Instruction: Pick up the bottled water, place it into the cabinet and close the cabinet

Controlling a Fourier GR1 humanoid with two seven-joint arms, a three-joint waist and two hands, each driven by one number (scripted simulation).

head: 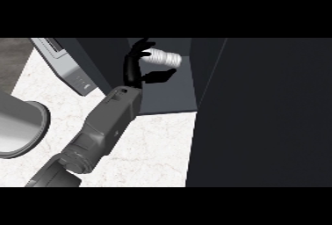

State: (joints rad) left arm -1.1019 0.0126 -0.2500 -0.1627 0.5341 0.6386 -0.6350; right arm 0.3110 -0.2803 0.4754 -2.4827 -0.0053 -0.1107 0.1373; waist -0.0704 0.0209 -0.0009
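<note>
Head view, steeply down on a white marbled table (159, 145). One grey forearm (107, 127) rising from the lower left edge, slanting up and right toward the open cabinet (165, 94) at the table's far edge. Which arm is hard to say with certainty; entering at the view's left, so taken as the left. Black left hand (136, 66) already inside the cabinet's opening, wrist just over the shelf's front edge. Fingers (144, 46) curled over the top of the bottle (163, 58), thumb (159, 77) spread out below it, bottle sitting in the gap between them. Bottle pale, ribbed, lying tilted with one end pointing right, deep in the cabinet near its back wall. Whether resting on the grey shelf or held off it, cannot tell. Contact between thumb and bottle unclear as well; fingers close against its upper side.

Dark door (266, 110) swung out, filling the whole right side and covering the table's right part down to the near edge. Grey microwave (68, 70) at the far left corner, just beside the cabinet. Round steel bowl or sink (23, 127) at the left edge, partly cut off. Right hand nowhere visible.
</note>
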